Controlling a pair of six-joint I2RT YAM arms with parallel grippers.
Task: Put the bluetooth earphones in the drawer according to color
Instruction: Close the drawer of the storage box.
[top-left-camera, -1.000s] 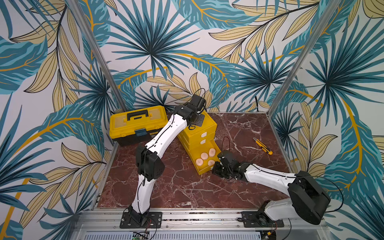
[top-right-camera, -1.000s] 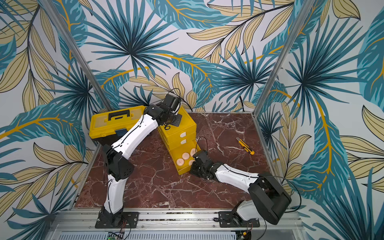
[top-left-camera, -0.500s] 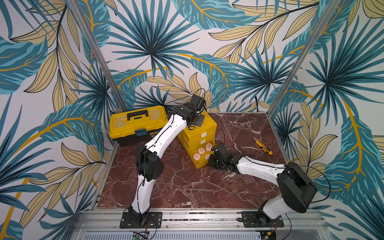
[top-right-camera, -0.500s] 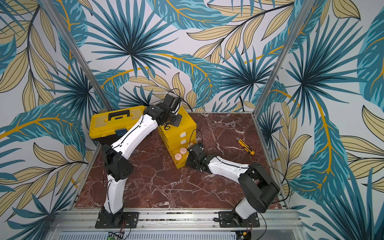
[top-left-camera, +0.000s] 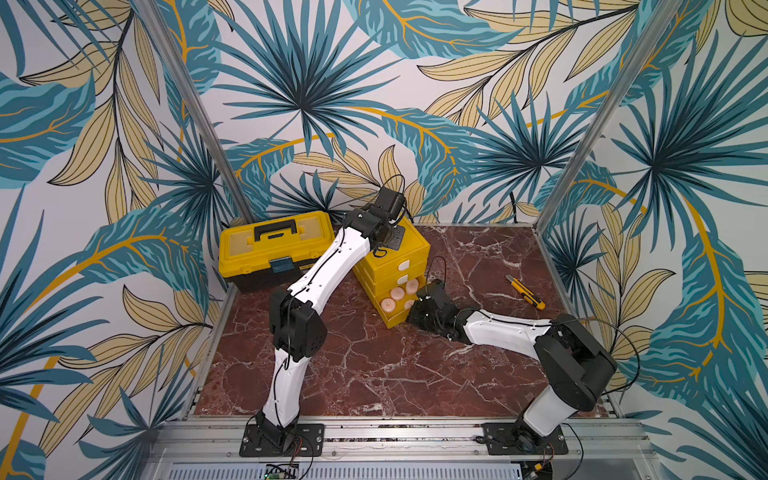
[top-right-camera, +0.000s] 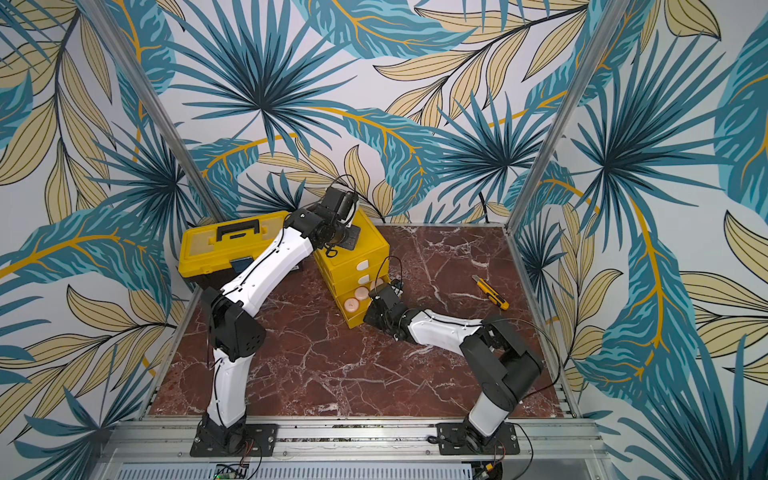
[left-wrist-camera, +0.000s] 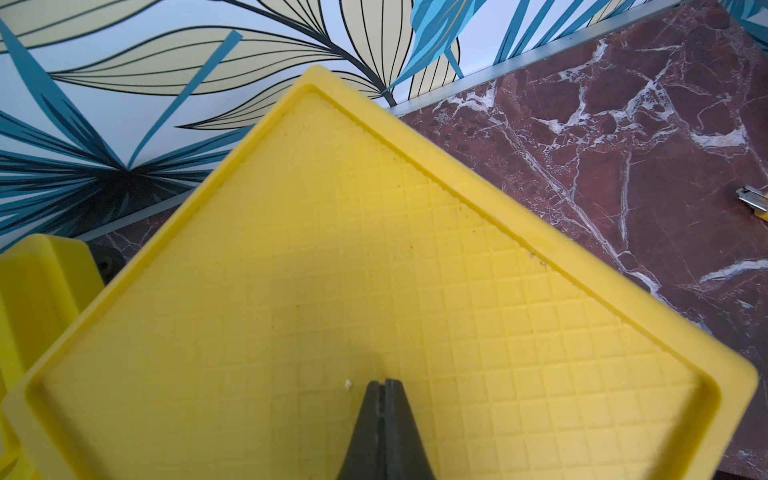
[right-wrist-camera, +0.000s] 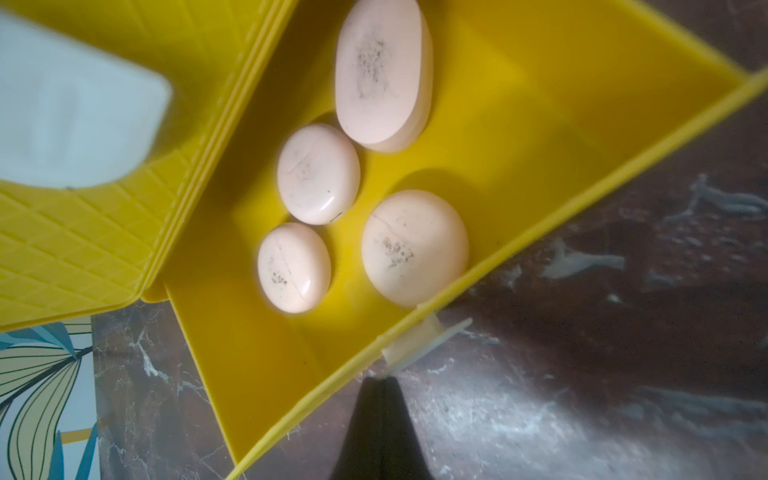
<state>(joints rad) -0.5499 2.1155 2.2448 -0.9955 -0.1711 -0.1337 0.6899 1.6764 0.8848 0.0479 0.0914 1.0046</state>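
The yellow chest (top-left-camera: 411, 245) (top-right-camera: 368, 243) stands at the back of the marble table. Its top two drawers are closed, and the bottom drawer (top-left-camera: 395, 320) (right-wrist-camera: 257, 353) is partly out. Several pale pink bluetooth earphones (top-left-camera: 397, 294) (right-wrist-camera: 413, 247) lie inside it. My right gripper (right-wrist-camera: 380, 380) (top-left-camera: 413, 307) is shut and empty, its tip against the drawer front just below the white tab handle (right-wrist-camera: 419, 345). My left gripper (left-wrist-camera: 383, 382) (top-left-camera: 392, 239) is shut with its tip resting on the chest's gridded top (left-wrist-camera: 374, 249). No white or purple earphones show.
A yellow toolbox (top-left-camera: 276, 245) (left-wrist-camera: 37, 282) with a black handle sits just left of the chest, behind my left arm. A yellow-black utility knife (top-left-camera: 527, 292) (top-right-camera: 492, 294) lies near the right wall. Wallpapered walls close in the back and sides.
My right gripper has moved toward the chest, and the bottom drawer has slid further in with it. The left gripper has stayed on the chest top.
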